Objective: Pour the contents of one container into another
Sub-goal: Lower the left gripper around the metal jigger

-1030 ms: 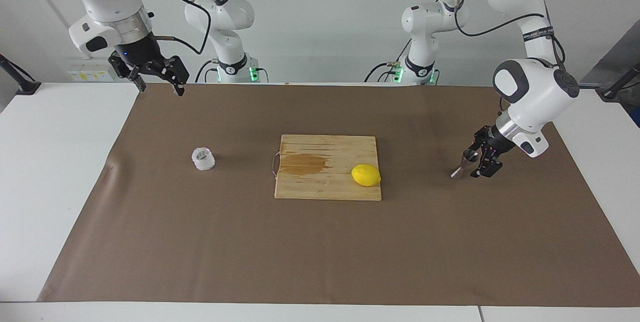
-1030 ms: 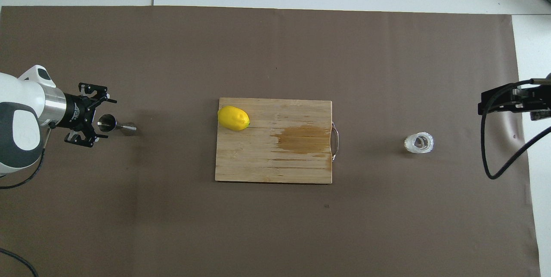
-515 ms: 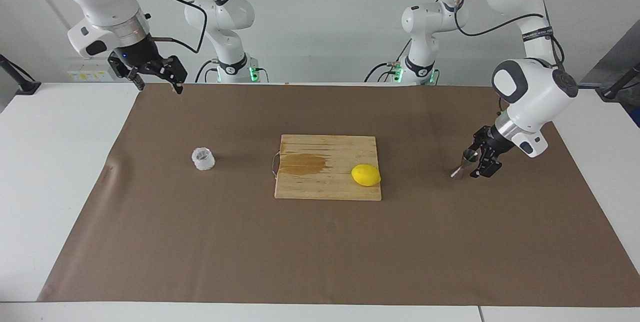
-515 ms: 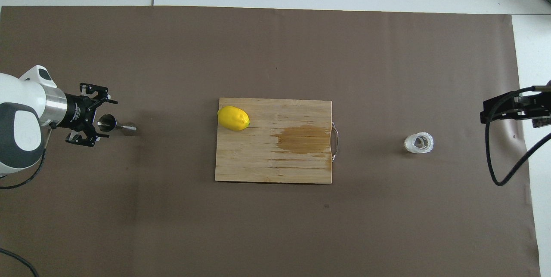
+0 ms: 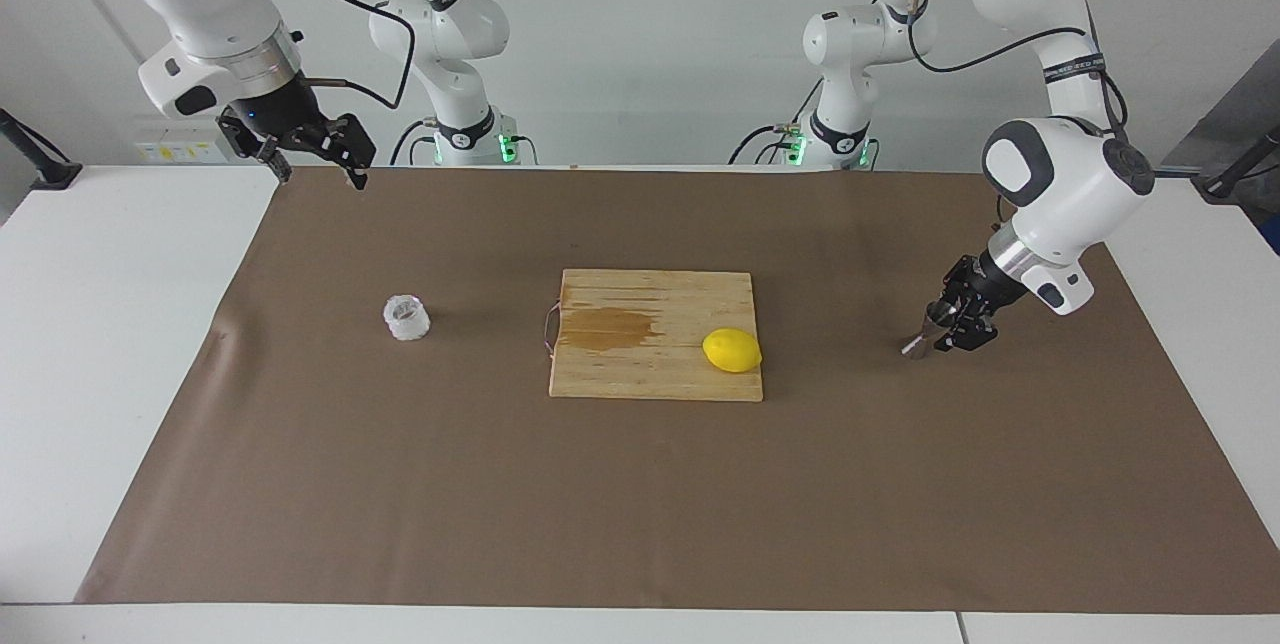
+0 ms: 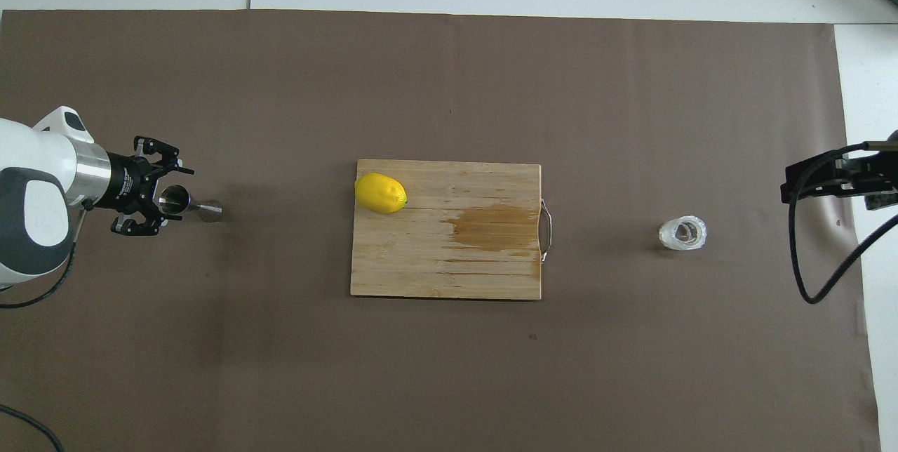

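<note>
I have the left gripper closing around the upright jigger at the left arm's end of the counter. The glass cup stands well apart below my right gripper, whose fingers stand apart.

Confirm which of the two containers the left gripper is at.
The steel jigger, at the left gripper; the glass cup stands alone.

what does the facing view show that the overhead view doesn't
Only the facing view: both arms' bases, and the right gripper up in the air with open fingers; the overhead view cuts it off. Only the overhead view: down into the jigger's open mouth and the glass cup. Both: lemon on the cutting board, and the left gripper around the jigger.
</note>
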You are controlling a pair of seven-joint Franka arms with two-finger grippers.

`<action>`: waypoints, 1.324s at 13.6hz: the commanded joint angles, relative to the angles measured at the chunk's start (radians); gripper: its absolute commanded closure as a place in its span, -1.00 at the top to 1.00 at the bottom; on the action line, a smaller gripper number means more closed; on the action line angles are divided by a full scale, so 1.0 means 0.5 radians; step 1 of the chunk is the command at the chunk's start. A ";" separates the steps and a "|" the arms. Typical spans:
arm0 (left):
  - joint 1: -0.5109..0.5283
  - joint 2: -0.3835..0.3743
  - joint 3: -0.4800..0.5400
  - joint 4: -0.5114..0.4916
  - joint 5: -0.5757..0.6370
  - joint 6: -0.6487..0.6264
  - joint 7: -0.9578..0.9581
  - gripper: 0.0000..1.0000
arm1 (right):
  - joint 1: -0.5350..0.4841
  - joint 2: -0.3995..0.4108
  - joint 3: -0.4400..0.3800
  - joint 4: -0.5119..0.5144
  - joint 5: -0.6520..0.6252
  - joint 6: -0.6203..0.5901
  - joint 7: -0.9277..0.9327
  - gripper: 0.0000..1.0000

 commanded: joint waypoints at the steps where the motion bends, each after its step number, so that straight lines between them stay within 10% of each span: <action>1: -0.031 -0.068 0.023 -0.081 -0.035 0.039 -0.014 0.09 | 0.009 -0.042 -0.017 -0.048 0.004 0.004 -0.037 1.00; 18: -0.021 -0.083 0.023 -0.059 -0.032 -0.163 0.007 0.08 | 0.009 -0.042 -0.017 -0.048 0.004 0.004 -0.037 1.00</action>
